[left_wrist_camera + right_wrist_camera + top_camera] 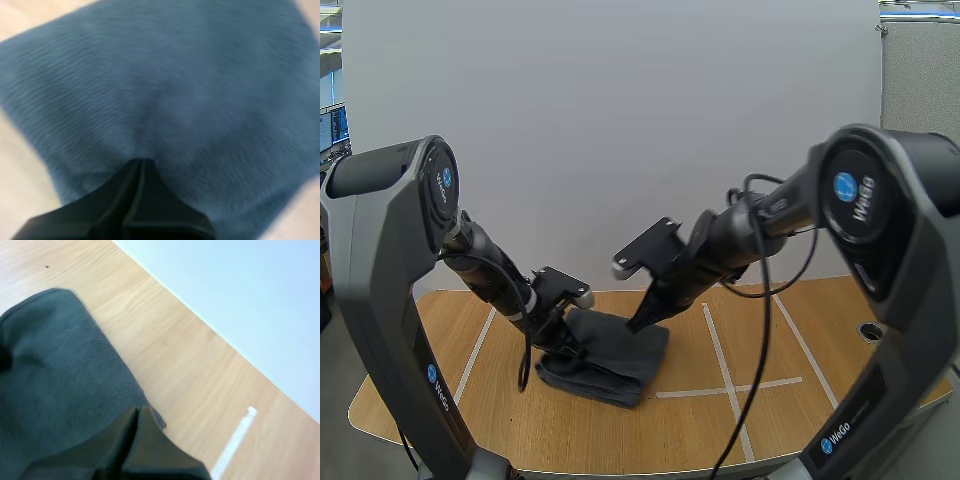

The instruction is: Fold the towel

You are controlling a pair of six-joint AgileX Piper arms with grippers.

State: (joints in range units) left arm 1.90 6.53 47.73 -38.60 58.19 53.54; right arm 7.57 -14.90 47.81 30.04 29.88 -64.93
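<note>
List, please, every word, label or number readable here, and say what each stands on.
"WeGo": right arm's grey upper housing, beside a round blue logo.
"WeGo": right arm's grey lower housing.
"WeGo": left arm's grey upper housing, running sideways.
"WeGo": left arm's grey lower housing, small.
No text: dark blue-grey cloth towel, light wooden table.

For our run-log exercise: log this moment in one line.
towel: dark, on table | left gripper: shut on towel | right gripper: shut on nothing

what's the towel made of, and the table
The towel looks like soft terry or microfibre cloth, dark blue-grey, matt: fine ribbed pile, limp folds. The table looks like wood or wood-look laminate: straight pale grain, smooth.
</note>
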